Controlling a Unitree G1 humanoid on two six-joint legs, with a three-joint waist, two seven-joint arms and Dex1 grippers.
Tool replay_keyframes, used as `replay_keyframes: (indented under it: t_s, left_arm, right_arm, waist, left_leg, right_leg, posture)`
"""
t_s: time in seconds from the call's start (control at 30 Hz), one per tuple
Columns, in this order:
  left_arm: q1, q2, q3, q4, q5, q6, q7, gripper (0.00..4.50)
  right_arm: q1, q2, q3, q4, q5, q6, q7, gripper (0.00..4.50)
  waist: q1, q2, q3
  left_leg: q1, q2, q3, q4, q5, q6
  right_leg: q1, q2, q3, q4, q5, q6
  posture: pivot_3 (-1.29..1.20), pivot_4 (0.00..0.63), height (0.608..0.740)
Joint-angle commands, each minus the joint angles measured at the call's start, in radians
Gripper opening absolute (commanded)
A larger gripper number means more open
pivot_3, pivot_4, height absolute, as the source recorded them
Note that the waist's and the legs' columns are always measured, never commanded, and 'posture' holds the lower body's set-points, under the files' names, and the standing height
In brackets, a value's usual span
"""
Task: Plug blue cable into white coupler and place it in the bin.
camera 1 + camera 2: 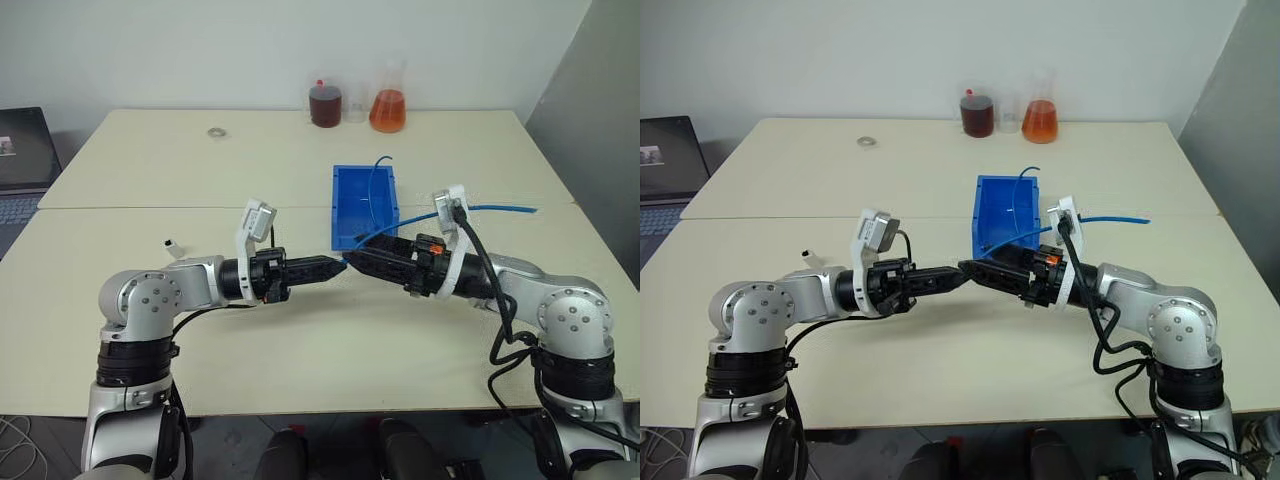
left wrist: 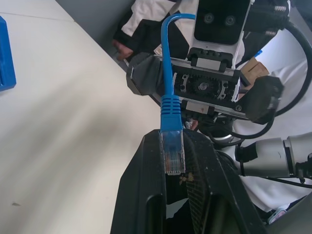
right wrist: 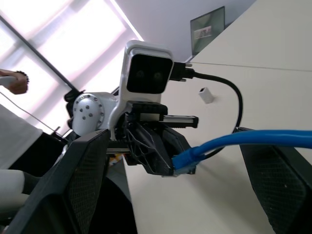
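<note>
My left gripper [image 1: 338, 265] is shut on the clear plug [image 2: 171, 152] of the blue cable [image 1: 500, 208], held above the table's near middle. My right gripper [image 1: 356, 259] faces it tip to tip and stands open. In the right wrist view the cable [image 3: 243, 141] runs between its wide-apart fingers [image 3: 83, 180] without touching them. From there the cable trails off to the right across the table. The white coupler [image 1: 172, 244] lies alone on the table, just beyond my left arm. The blue bin [image 1: 342, 205] sits just behind both grippers, with a thin blue strand arching into it.
A dark bottle [image 1: 325, 103] and a flask of orange liquid [image 1: 388, 105] stand at the table's far edge. A small metal ring [image 1: 215, 131] lies at the far left. A laptop [image 1: 20, 160] sits beyond the table's left side.
</note>
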Motion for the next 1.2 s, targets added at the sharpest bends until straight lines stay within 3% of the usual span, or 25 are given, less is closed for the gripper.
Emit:
replay_keyframes:
  t_s: [0.03,0.47,0.67,1.2]
  left_arm:
    - [-0.024,0.010,-0.008,-0.008,-0.024,-0.019,-0.026,0.25]
    - [-0.040,0.017,-0.005,-0.007,-0.047,0.002,-0.026,0.25]
    - [-0.028,0.027,-0.002,-0.020,-0.065,0.006,-0.017,0.25]
    - [-0.028,0.048,-0.011,-0.010,-0.049,-0.024,-0.020,0.25]
  right_arm:
    - [-0.036,-0.014,-0.013,0.021,0.153,0.046,-0.013,4.34]
    - [-0.053,-0.033,0.045,0.084,0.041,0.023,0.075,4.34]
    - [-0.053,-0.039,0.035,0.102,0.008,0.018,0.104,3.39]
    - [-0.032,-0.042,0.019,0.095,0.009,0.015,0.087,3.39]
  waist:
    - [0.000,0.000,0.000]
    - [-0.001,0.000,0.000]
    - [-0.001,0.000,0.000]
    - [-0.001,0.000,0.000]
  left_leg:
    - [0.000,0.000,0.000,0.000,0.000,0.000]
    - [0.000,0.000,0.000,0.000,0.000,0.000]
    - [0.000,0.000,0.000,0.000,0.000,0.000]
    - [-0.001,0.000,0.000,0.000,0.000,0.000]
  right_leg:
    - [0.000,0.000,0.000,0.000,0.000,0.000]
    - [0.000,0.000,0.000,0.000,0.000,0.000]
    - [0.000,0.000,0.000,0.000,0.000,0.000]
    - [0.000,0.000,0.000,-0.001,0.000,0.000]
  posture:
    - [0.00,0.150,0.740]
    - [0.00,0.150,0.740]
    - [0.00,0.150,0.740]
    - [0.00,0.150,0.740]
